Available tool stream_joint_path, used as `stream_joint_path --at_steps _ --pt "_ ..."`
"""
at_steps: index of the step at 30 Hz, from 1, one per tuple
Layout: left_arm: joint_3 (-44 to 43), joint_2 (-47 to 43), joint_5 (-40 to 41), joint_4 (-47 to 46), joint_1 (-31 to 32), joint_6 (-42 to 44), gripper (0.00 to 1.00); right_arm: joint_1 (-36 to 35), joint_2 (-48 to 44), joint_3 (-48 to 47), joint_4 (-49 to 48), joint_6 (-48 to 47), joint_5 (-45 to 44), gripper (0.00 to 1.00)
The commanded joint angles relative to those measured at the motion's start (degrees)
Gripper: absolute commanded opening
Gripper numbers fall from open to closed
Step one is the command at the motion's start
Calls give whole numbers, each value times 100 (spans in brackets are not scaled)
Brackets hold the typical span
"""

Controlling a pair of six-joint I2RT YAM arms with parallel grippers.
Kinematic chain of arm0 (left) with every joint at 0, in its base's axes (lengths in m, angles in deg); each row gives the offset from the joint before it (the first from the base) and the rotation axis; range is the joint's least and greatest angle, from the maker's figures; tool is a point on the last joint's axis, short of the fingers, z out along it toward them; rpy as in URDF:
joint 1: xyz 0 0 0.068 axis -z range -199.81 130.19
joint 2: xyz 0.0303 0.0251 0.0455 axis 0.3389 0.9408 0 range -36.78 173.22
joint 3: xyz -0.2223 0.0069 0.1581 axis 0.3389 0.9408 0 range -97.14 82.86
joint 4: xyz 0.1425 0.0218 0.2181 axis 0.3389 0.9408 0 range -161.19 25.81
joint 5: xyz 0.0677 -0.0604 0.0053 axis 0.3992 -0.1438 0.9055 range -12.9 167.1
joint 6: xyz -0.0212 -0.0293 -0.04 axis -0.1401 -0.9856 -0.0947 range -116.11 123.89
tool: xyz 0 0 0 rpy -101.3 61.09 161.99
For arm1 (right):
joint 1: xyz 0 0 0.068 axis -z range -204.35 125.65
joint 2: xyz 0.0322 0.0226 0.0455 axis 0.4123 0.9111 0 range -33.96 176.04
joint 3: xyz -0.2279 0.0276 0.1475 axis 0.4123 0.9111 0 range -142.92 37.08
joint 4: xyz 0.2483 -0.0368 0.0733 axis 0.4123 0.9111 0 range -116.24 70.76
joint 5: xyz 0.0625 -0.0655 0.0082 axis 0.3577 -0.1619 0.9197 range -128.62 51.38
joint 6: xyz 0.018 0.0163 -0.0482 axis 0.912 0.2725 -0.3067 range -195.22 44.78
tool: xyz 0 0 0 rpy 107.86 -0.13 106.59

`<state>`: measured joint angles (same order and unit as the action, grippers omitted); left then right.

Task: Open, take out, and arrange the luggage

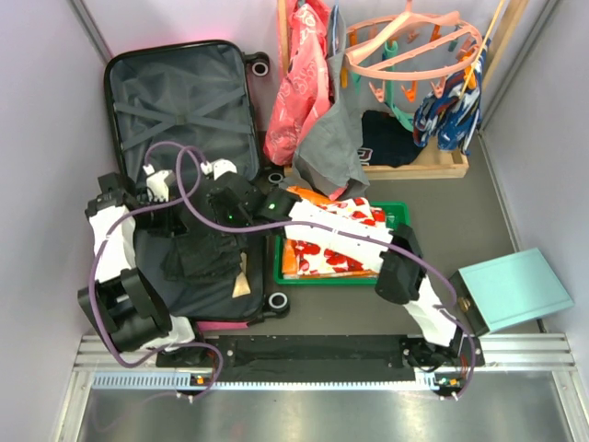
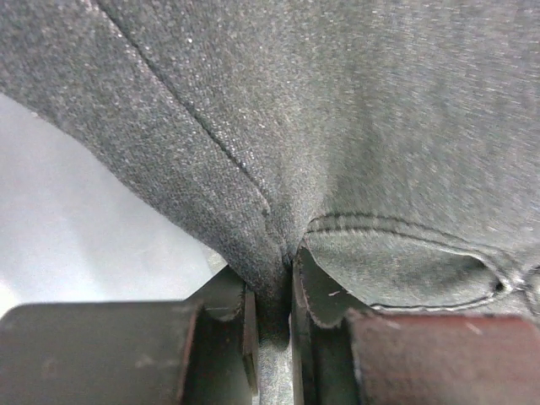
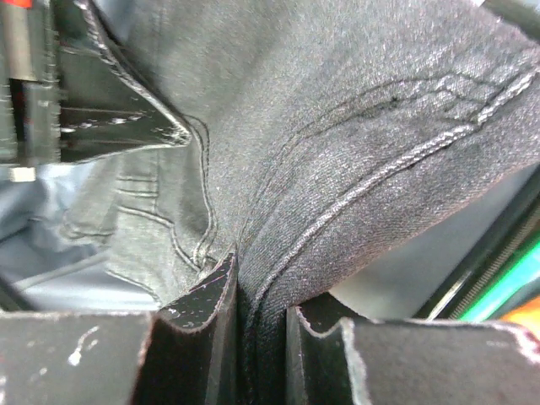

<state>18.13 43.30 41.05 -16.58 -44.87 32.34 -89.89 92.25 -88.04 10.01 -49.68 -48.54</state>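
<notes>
Your left gripper (image 2: 274,291) and right gripper (image 3: 260,291) each clamp dark denim (image 2: 337,126), likely jeans, over the open luggage (image 1: 179,97).

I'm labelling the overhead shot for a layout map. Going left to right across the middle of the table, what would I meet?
luggage → green tray → pale teal box

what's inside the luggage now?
The luggage lies open. Far half: bare strapped lining. Near half: dark denim clothing, pinched by left gripper and right gripper. Whatever lies under the clothing is hidden.
</notes>
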Motion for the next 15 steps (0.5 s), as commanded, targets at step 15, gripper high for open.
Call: stream_joint_path --at_steps 15 --pt "-647 -1494 -1196 -422 1193 -1077 0 339 -2926 1875 -426 -146 -248 0"
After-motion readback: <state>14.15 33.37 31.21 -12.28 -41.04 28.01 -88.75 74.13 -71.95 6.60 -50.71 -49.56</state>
